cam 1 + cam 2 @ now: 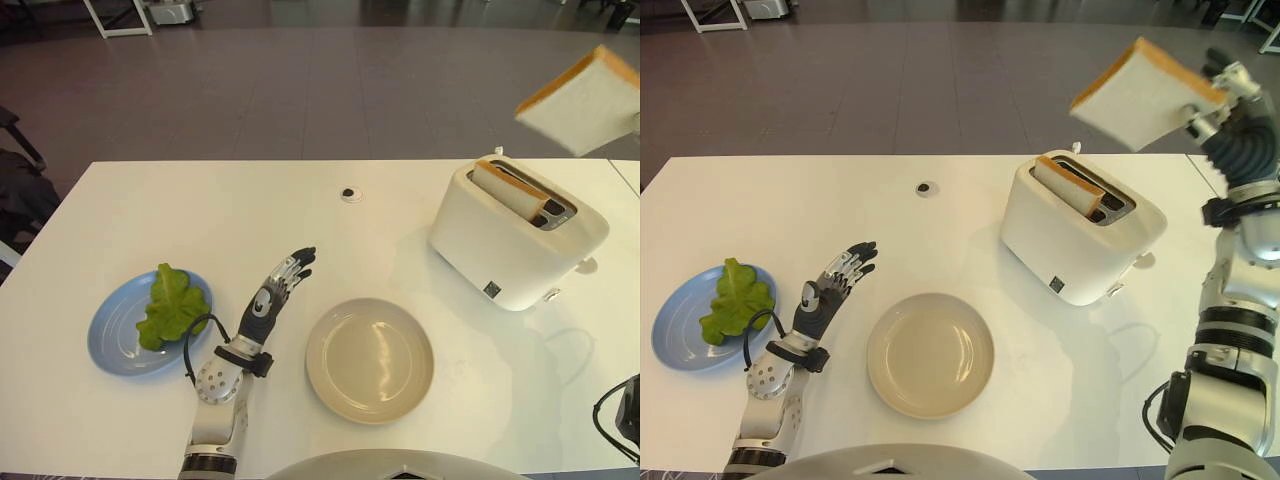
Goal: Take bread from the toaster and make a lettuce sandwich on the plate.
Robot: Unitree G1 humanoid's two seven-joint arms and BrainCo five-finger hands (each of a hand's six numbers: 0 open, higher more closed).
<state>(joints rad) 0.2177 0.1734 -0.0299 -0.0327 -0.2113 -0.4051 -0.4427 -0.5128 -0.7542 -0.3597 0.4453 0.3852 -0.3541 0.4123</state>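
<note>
Right eye view: pinching bread slice (1140, 95) up high in right robot hand (1230, 85), well up-right of beige plate (930, 355).

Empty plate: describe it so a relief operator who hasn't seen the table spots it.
On the white table, look near the front edge, left of the white toaster and right of the left robot hand. The round beige plate lies there, bare, unlike the blue plate holding green lettuce.
</note>
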